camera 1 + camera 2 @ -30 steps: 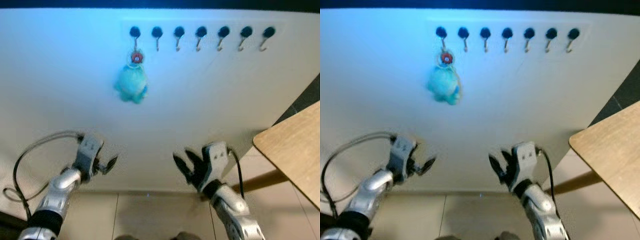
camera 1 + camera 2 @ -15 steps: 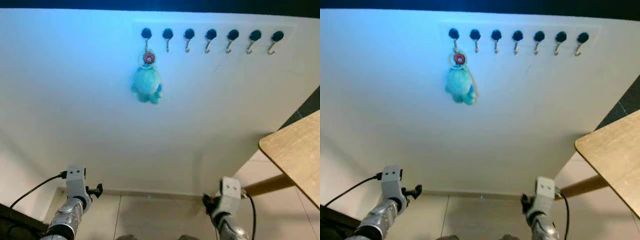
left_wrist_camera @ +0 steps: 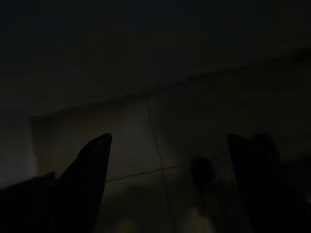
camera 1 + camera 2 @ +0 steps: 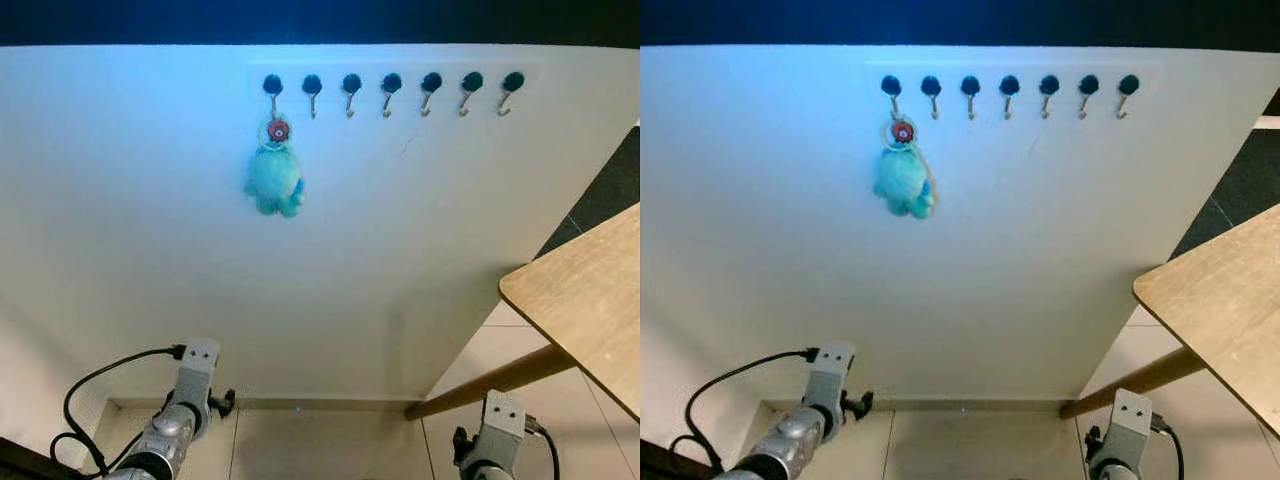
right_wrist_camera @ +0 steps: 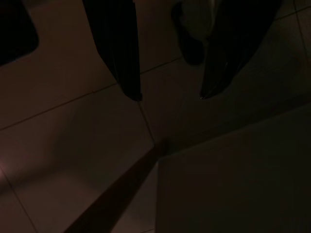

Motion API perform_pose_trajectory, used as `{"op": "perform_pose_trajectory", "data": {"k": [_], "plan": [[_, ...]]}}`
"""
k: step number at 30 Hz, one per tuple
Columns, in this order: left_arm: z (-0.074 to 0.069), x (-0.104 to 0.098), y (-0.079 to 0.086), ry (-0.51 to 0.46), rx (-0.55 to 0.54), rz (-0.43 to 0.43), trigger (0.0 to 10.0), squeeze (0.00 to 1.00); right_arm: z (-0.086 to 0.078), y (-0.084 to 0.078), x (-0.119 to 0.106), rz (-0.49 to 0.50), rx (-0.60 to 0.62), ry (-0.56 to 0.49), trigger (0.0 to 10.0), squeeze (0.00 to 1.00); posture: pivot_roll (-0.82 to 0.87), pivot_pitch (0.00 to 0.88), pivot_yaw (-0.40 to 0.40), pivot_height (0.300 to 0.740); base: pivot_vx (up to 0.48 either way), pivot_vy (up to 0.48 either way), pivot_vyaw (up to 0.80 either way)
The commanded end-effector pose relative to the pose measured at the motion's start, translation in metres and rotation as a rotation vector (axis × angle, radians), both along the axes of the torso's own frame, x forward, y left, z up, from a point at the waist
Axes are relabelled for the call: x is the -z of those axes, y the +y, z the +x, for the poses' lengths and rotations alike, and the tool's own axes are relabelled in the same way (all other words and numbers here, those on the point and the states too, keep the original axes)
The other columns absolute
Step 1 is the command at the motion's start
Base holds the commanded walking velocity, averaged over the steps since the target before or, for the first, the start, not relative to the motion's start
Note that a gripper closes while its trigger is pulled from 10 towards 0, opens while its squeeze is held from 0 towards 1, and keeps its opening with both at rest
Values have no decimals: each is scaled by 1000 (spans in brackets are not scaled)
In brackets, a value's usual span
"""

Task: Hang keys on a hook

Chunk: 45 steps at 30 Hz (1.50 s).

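Nearest, low by the tiled floor, the left end effector hangs with its two black fingers spread wide and nothing between them, and the right end effector hangs likewise, its fingers parted to a moderate gap over bare tile, empty as well. To the robot's right, the corner of a light wooden counter on a slanted wooden leg juts in. Beyond stands the white wall panel, and high on it a row of seven small metal hooks with black round bases. The keys, a ring with a red tag and a fluffy turquoise plush charm, hang from the leftmost hook, well apart from both end effectors, so the hanging looks done. As a thing to handle, the bunch is probably light and floppy (the plush soft and yielding, the ring stiff and likely slick), so it would swing freely. The firmer hold is on the ring or just under it, since a pinch on the plush alone would squash and let the ring dangle.
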<state>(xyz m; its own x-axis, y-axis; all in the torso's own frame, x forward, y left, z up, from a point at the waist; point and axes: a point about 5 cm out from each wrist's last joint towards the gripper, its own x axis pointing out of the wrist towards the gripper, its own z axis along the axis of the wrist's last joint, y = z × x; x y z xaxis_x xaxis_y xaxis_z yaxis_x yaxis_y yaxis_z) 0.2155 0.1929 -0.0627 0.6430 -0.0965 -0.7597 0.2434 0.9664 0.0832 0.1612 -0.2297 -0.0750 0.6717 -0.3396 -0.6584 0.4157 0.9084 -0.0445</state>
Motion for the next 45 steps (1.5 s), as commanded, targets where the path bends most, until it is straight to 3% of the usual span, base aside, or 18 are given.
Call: {"op": "perform_pose_trajectory", "data": {"k": [1, 5, 9, 14, 23, 27, 32, 39, 43, 44, 45], "plan": [[-5, 3, -3, 19, 26, -15, 10000, 0, 2, -2, -1, -4, -6, -11, 10000, 0, -18, 0, 20, 740, 0, 0, 0], [-3, 3, -8, 14, 32, -51, 10000, 0, 6, 1, -2, 6, -50, -17, 10000, 0, -17, 0, 16, 740, 0, 0, 0], [5, -2, -11, -5, 40, -56, 10000, 0, 22, 13, -7, -6, -196, -47, 10000, 0, -5, 7, 8, 740, 0, 0, 0], [9, -5, -5, -19, 7, -46, 10000, 0, 25, 17, -7, 17, -197, -59, 10000, 0, 20, 27, 3, 740, 0, 0, 0], [1, -1, 3, 13, 0, -32, 10000, 0, 12, 29, 3, 46, -244, 16, 10000, 0, 10, 68, 21, 740, 0, 0, 0], [-1, 1, -1, 21, 16, -46, 10000, 0, 9, 29, 5, 43, -232, 31, 10000, 0, -4, 73, 24, 740, 0, 0, 0], [0, 2, -12, 2, 27, -66, 10000, 0, -8, 28, 13, 58, -206, 84, 10000, 0, -15, 74, 25, 740, 0, 0, 0], [3, 0, -14, 11, 55, -65, 10000, 0, -6, 31, 12, 71, -179, 66, 10000, 0, -36, 100, 39, 740, 0, 0, 0], [2, 0, -11, 17, 67, -64, 10000, 0, -10, 33, 14, 73, -221, 83, 10000, 0, -26, 43, 27, 740, 0, 0, 0], [6, -2, -7, -8, 17, -45, 10000, 0, -9, 29, 13, 70, -176, 79, 10000, 0, -12, 79, 18, 740, 0, 0, 0], [7, -3, -5, -17, -36, -66, 10000, 0, -9, 27, 14, 69, -189, 90, 10000, 0, 4, 54, 6, 740, 0, 0, 0]]}}
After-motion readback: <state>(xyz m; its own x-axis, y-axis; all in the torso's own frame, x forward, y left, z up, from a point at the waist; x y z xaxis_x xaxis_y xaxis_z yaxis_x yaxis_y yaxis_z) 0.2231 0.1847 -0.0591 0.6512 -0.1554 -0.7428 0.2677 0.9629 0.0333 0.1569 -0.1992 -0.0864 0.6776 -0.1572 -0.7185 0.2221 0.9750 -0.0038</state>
